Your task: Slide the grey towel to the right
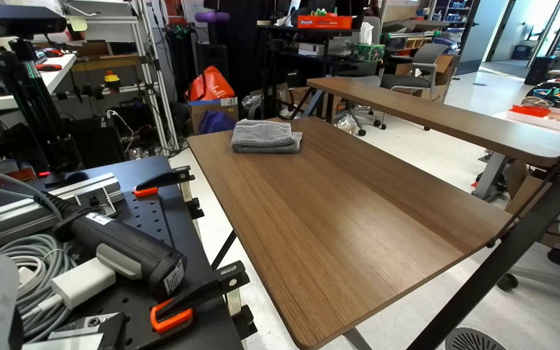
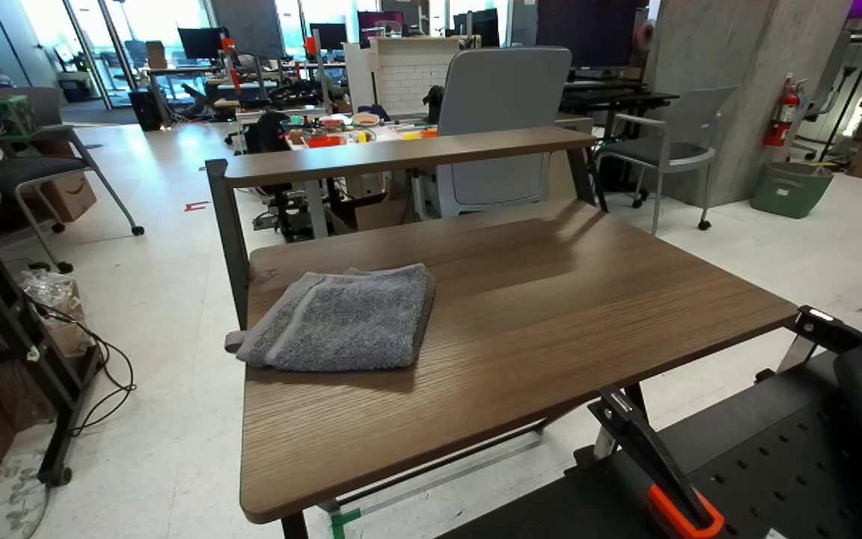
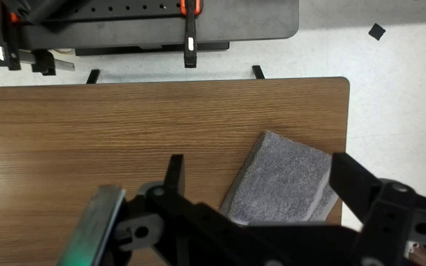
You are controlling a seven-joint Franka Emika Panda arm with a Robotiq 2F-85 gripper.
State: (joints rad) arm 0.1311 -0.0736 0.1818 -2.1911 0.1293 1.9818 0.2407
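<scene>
The grey towel [image 1: 264,135] lies folded and flat near one end of the brown tabletop [image 1: 338,228]. In an exterior view the towel [image 2: 349,318] sits by the table's short edge, with one small loop at that edge. In the wrist view the towel [image 3: 283,181] lies at an angle, its lower part hidden behind my gripper. My gripper [image 3: 258,156] is open with nothing held, its fingers wide apart on either side of the towel in the picture. It appears to be above the table, not touching the towel. My gripper is out of both exterior views.
A black perforated bench [image 1: 148,218] stands beside the table, with orange-and-black clamps [image 1: 173,311] at its edge, a black handheld device and coiled cables. A raised wooden shelf [image 2: 416,156] on dark metal legs runs along the table's opposite long side.
</scene>
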